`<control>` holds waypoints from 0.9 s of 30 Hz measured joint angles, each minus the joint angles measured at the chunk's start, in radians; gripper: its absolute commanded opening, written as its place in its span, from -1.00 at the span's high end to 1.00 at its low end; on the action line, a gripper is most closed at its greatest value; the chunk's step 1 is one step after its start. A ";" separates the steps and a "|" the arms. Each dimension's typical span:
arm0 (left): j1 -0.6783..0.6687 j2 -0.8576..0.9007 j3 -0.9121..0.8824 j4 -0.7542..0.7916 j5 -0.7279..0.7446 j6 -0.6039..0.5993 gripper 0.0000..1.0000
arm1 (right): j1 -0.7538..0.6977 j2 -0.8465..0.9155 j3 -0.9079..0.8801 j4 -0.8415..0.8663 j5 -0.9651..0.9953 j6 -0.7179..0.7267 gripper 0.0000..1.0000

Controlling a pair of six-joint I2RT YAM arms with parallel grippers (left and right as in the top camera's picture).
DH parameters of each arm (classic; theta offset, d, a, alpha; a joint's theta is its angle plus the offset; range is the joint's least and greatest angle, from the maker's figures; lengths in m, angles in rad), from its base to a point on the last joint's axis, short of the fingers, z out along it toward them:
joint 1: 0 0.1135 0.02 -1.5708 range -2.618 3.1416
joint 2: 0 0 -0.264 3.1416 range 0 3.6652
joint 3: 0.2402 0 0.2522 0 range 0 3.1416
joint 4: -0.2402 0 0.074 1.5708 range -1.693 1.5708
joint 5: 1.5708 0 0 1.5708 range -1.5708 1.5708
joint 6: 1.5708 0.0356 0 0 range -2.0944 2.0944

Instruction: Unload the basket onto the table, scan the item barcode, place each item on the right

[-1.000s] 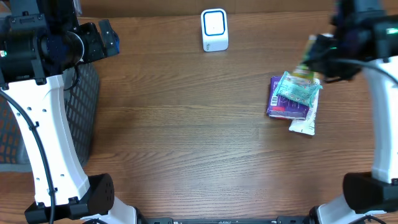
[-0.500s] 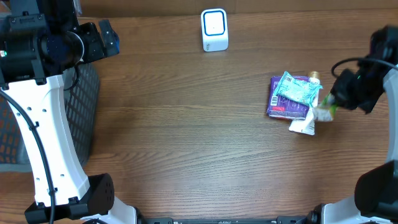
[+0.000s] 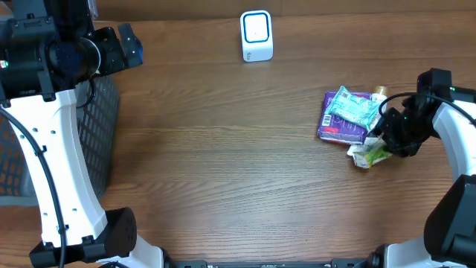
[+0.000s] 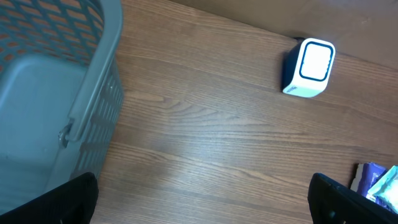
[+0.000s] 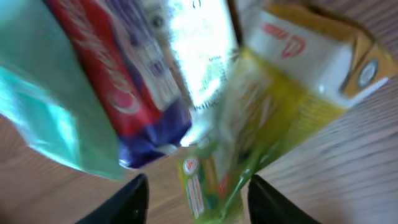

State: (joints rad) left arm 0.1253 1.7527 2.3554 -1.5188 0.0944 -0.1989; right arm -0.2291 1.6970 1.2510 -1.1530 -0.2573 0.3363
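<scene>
A small white scanner with a blue-rimmed face stands at the back middle of the table, also in the left wrist view. The items lie in a pile at the right: a purple packet, a teal packet on it, and a yellow-green pouch at the front right edge. My right gripper is low at that pouch. In its wrist view the pouch lies between the parted fingers with a gap on each side, so the gripper is open. My left gripper hangs wide open over bare wood, far left.
A grey mesh basket stands at the table's left edge, under the left arm. The pouch shows yellow and white in the right wrist view. Bare wood lies between the scanner and the pile.
My right arm came down from the back right to the pile with the yellow-green pouch. Its jaws went from shut to parted. The left arm stayed still.
</scene>
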 measured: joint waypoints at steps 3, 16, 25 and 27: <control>0.000 0.000 0.000 0.000 0.000 0.000 -0.99 | 0.000 -0.005 0.016 -0.022 -0.003 -0.001 -0.18; 0.000 0.000 0.000 0.000 0.000 0.000 -0.99 | 0.000 -0.159 0.458 -0.351 -0.009 -0.101 -0.23; 0.000 0.000 0.000 0.000 0.000 0.000 -0.99 | 0.000 -0.350 0.661 -0.471 -0.021 -0.145 -1.00; 0.000 0.000 0.000 0.000 0.000 0.000 -0.99 | 0.000 -0.396 0.677 -0.481 -0.024 -0.154 -1.00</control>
State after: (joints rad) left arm 0.1253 1.7527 2.3554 -1.5192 0.0944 -0.1989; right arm -0.2295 1.3014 1.9282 -1.6337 -0.2810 0.1822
